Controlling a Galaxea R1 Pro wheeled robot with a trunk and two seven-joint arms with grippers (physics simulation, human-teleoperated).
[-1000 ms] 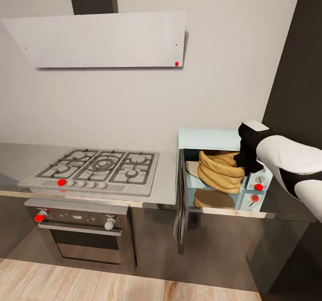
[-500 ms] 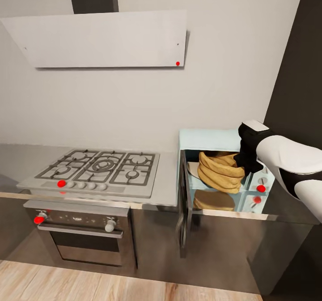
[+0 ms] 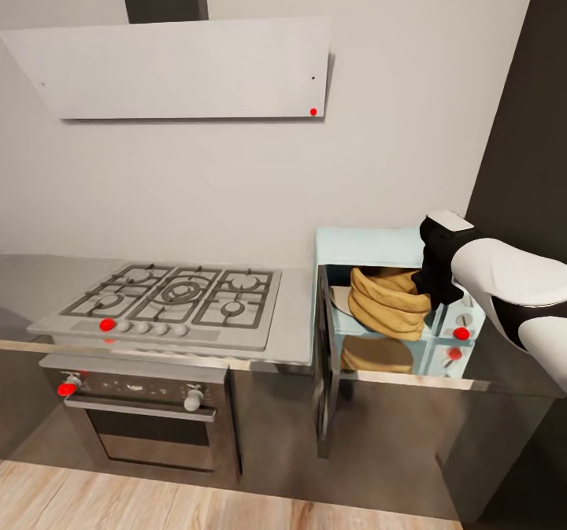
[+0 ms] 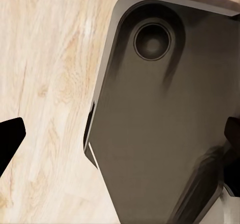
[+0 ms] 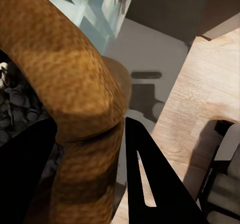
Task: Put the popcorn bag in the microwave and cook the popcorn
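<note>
The mint-blue microwave (image 3: 370, 245) stands on the grey countertop (image 3: 295, 327) with its door (image 3: 324, 365) swung open to the left. The tan popcorn bag (image 3: 386, 303) hangs tilted in the microwave's opening, over the cavity floor. My right gripper (image 3: 431, 282) is shut on the bag's rolled rim at its right side. In the right wrist view the rim (image 5: 65, 84) runs between the two black fingers (image 5: 150, 184), and dark kernels (image 5: 15, 104) lie inside the bag. My left gripper (image 4: 120, 139) is open, its fingers wide apart over the robot's dark base and the wooden floor.
A steel gas hob (image 3: 173, 298) with black grates sits on the counter left of the microwave, above a built-in oven (image 3: 142, 420). A white hood (image 3: 181, 69) hangs on the wall. A dark panel (image 3: 528, 120) rises at the right. Red dots mark the microwave's knobs (image 3: 461, 333).
The whole picture has shifted slightly, so the camera moved. My right gripper and the bag keep about the same place in the microwave's opening.
</note>
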